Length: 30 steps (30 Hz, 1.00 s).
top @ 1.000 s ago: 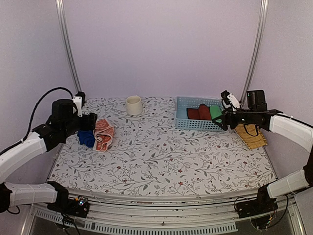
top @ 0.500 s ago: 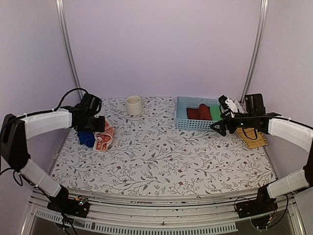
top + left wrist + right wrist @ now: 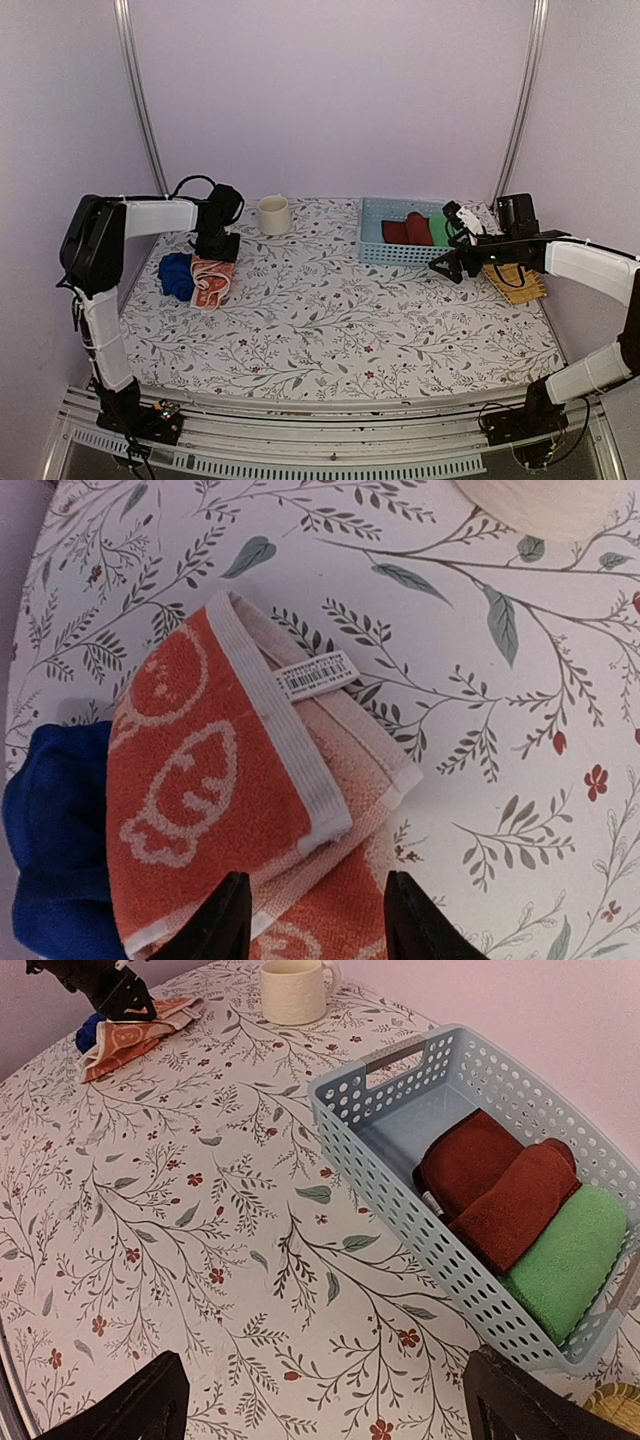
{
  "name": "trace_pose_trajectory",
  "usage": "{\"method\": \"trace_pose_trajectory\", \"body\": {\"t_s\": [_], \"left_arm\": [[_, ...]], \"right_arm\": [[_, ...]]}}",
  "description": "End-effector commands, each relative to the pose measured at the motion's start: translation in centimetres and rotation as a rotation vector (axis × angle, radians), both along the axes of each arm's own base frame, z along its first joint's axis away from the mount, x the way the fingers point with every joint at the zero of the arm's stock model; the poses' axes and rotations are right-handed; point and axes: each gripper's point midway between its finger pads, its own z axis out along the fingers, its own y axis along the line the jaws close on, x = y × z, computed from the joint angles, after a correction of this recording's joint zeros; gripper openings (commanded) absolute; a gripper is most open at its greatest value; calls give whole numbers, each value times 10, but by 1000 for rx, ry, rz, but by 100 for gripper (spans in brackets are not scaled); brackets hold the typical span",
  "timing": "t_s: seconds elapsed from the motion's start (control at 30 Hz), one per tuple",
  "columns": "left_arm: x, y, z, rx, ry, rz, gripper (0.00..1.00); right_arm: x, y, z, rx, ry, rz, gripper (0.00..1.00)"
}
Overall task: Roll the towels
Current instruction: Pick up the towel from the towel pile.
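Observation:
The orange-salmon towel [image 3: 200, 800] with white printed shapes lies folded flat on the table, a barcode tag on its white hem. The plain blue towel [image 3: 55, 850] is bunched against its left side. In the top view the orange towel [image 3: 211, 281] and the blue towel [image 3: 177, 275] sit at the table's left. My left gripper [image 3: 318, 920] hangs just over the orange towel, jaws partly apart, nothing pinched between them. My right gripper [image 3: 330, 1400] stands wide open over bare tablecloth in front of the basket, far from both towels.
A light blue perforated basket [image 3: 400, 1180] at the back right holds two red rolls [image 3: 500, 1185] and a green roll [image 3: 570, 1260]. A cream mug [image 3: 273, 214] stands at the back, close behind the left gripper [image 3: 216, 248]. A yellow woven mat [image 3: 515, 280] lies at the right edge.
My left arm has swung from the table's left side inward, to above the orange towel, and its jaws have narrowed. The right gripper has dropped slightly toward the table and opened fully.

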Motion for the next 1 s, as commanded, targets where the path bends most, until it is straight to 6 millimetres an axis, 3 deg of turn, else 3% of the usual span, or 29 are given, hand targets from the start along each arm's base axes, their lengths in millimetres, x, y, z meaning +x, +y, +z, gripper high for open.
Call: {"method": "trace_pose_trajectory", "body": {"t_s": [0.0,0.3,0.47,0.57,0.6,0.67,0.77,0.8,0.83,0.9,0.97], "left_arm": [[11,8,-13,84,32,15,46],[25,20,-25,193,54,56,38],[29,20,-20,187,40,61,18],[33,16,-8,172,16,47,0],[35,12,-1,163,2,32,0],[39,-9,23,108,-36,-34,0],[34,-65,82,-9,-136,-185,0],[26,-87,123,-68,-210,-250,0],[17,-108,147,-120,-254,-313,0],[-11,-155,186,-251,-326,-461,0],[-51,-202,215,-375,-374,-645,0]], "right_arm": [[-4,6,-5,2,16,35,97],[-2,4,-13,-16,36,34,97],[-2,4,-18,-24,48,35,96],[-1,4,-20,-27,57,36,96],[-1,4,-21,-28,59,36,96],[-1,5,-22,-28,62,37,96],[-1,5,-23,-28,66,41,96],[-1,5,-22,-25,66,42,96],[-1,6,-21,-22,66,44,95],[0,9,-13,1,67,49,94],[-1,13,1,24,64,67,93]]}}
